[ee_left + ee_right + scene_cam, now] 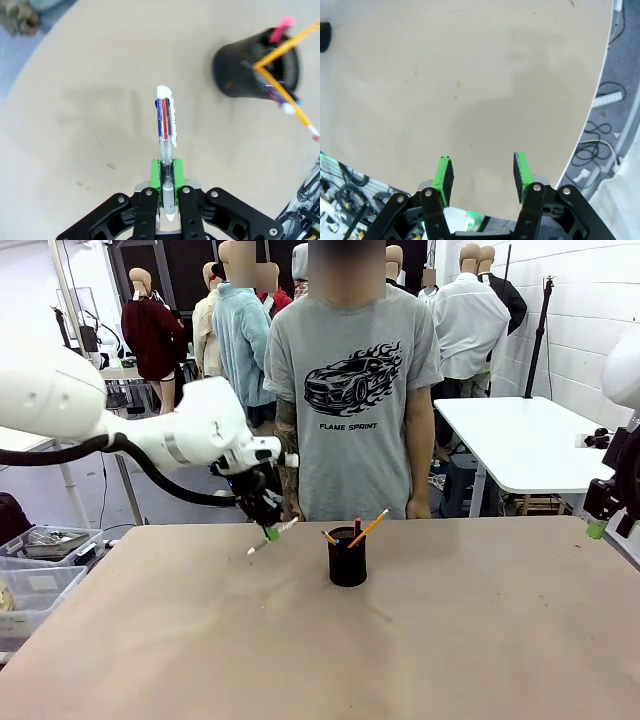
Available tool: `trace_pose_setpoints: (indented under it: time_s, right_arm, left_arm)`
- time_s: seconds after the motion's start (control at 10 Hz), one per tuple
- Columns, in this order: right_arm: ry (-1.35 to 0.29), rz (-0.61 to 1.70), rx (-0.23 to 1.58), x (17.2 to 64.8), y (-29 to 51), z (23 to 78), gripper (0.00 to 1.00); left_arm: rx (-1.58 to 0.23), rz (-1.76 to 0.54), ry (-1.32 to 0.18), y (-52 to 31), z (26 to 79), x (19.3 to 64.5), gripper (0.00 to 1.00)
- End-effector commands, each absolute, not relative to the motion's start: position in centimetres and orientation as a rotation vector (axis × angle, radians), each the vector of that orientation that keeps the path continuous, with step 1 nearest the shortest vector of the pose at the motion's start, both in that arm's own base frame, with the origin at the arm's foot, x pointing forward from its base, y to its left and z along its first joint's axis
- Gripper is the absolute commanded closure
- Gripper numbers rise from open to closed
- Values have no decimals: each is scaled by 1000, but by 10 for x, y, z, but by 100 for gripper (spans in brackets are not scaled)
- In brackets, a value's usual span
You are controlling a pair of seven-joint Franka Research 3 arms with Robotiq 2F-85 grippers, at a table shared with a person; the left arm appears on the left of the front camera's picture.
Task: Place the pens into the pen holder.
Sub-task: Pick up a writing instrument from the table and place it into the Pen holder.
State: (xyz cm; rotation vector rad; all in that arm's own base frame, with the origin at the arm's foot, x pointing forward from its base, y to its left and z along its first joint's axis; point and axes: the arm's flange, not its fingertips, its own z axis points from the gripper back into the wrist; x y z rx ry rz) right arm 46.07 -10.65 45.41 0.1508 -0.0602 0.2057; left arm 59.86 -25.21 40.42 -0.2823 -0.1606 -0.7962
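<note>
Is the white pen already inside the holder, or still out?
Out. The left gripper holds the white pen above the table, beside the pen holder.

Matt beige table point(75, 100) with faint scuffs, glossy clear-and-white plastic pen point(166, 125), black wire-mesh pen holder point(250, 67), matt green pads point(445, 177) on black gripper fingers.

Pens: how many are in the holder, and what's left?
Done: two orange pencils and a pink-topped pen stand in the black mesh holder. In hand: the left gripper has its jaws shut on a clear multicolour pen, left of the holder. Left: dropping it in. Right gripper is open, empty.
</note>
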Motion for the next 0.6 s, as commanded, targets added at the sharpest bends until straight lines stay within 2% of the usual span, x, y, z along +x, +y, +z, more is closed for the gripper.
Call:
trace_pose_setpoints:
  time_s: [0.0,0.2,0.5]
  right_arm:
    - [-62,206,143,462,-106,454,38]
    - [-62,206,143,462,-106,454,38]
    - [-62,206,143,462,-106,454,38]
  left_arm:
    - [-483,-923,-251,-226,420,584,100]
    - [-703,-1069,-462,-217,432,589,100]
    - [-898,-1157,-618,-229,430,604,100]
